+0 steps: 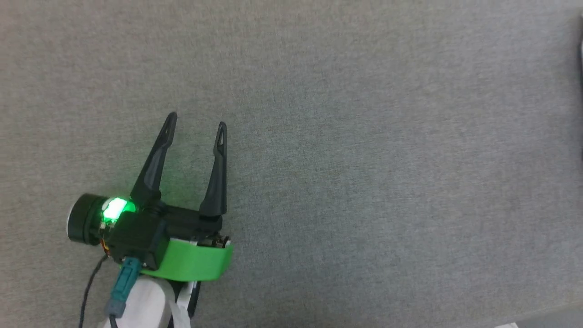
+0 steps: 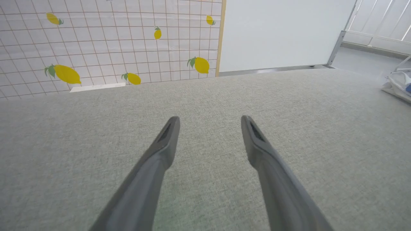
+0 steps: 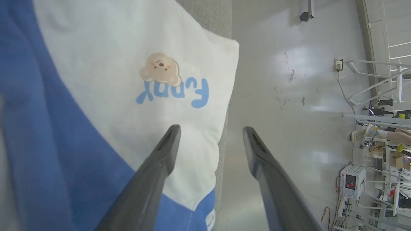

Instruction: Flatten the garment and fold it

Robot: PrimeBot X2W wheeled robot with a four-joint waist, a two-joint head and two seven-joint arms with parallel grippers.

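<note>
In the right wrist view the garment lies on the grey table, white with a bear print and blue lettering, blue cloth along its left and lower part. Its edge hangs a little past the table's side. My right gripper stands open over that edge, nothing between its fingers; one finger is above the white cloth, the other above the floor. A small white and blue piece of the garment shows at the far right of the left wrist view. My left gripper is open and empty over bare grey table.
The grey table spreads under the left gripper. A lemon-patterned tiled wall and a white panel stand beyond its far edge. Beside the table lies a shiny floor with racks, cables and equipment at the right.
</note>
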